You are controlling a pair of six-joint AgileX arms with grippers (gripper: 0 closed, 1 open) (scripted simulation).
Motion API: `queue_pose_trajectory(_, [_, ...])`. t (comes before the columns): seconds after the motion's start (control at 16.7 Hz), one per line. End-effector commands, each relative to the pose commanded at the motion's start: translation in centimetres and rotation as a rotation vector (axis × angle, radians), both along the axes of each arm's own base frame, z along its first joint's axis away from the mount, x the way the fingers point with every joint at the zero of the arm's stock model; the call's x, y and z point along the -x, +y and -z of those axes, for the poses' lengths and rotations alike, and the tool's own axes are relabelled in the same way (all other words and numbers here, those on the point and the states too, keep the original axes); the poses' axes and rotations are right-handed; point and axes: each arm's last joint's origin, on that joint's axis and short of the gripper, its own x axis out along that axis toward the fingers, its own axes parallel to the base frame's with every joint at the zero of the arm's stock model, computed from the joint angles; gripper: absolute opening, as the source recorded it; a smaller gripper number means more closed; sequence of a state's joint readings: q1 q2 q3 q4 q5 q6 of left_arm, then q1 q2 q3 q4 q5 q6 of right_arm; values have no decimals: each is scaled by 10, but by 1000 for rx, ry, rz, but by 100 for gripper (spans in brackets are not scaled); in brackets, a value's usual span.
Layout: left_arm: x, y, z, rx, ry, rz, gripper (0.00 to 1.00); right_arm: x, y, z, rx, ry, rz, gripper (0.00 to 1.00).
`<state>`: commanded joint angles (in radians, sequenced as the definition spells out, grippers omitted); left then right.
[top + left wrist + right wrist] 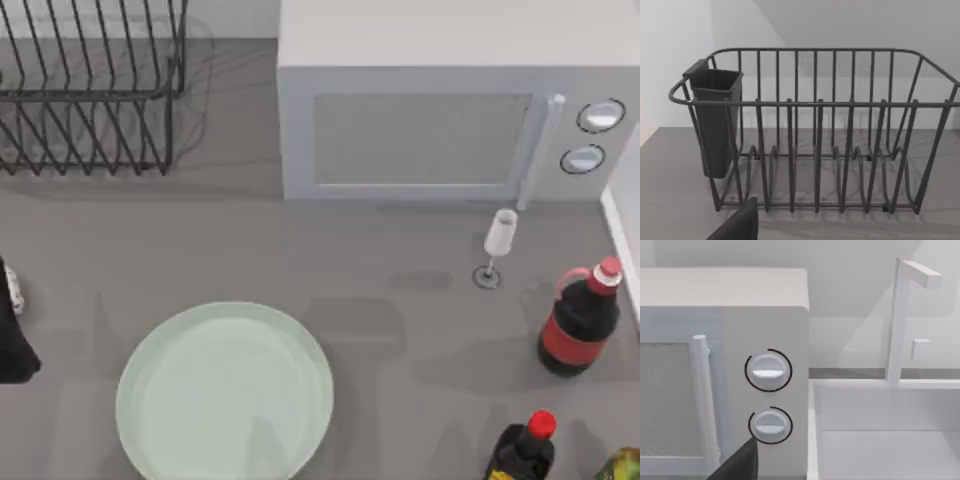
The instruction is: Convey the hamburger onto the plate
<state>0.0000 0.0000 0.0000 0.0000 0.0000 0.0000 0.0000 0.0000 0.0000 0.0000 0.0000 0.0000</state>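
At the lower left of the top view, the plate [225,392] lay bare on the bench [420,330], with nothing resting on it or touching its rim. The hamburger could not be placed with certainty. A pale, speckled thing, cut off by the left edge of the frame just beside the left gripper, was the likeliest candidate, well apart from the plate. Two bottles and a wine glass [497,245] stood at the right of the frame in front of the microwave [440,110].

The left arm [14,345] sat at the left edge of the frame, between the plate and the rack [90,95] at the upper left. Its wrist view looked level into that rack, with a dark edge of the left tool [740,226] at the bottom of the frame. The right wrist view faced the microwave knobs [768,371], with a dark edge of the right tool [739,465] at the bottom. Whether either tool was open or closed could not be told, and no object was seen in either one.

Judged from this layout, no part of the task was done: finding and grasping the hamburger, carrying it across the bench and setting it on the plate all remained.
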Motion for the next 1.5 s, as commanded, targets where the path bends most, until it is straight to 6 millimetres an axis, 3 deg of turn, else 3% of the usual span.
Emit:
queue_pose_trajectory(0.24, [0,0,-5,-20,21,3,100,0,0,0,0,0,0,100])
queue_pose_trajectory(0.6, [-15,3,-46,-201,265,6,100,0,0,0,0,0,0,100])
queue_pose_trajectory(0.78, [-39,7,-64,-309,459,31,100,0,0,0,0,0,0,100])
queue_pose_trajectory(0.96, [-67,12,-70,-401,666,85,100,0,0,0,0,0,0,100])
queue_pose_trajectory(1.5, [-156,31,-50,-594,1197,368,100,0,0,0,0,0,0,100])
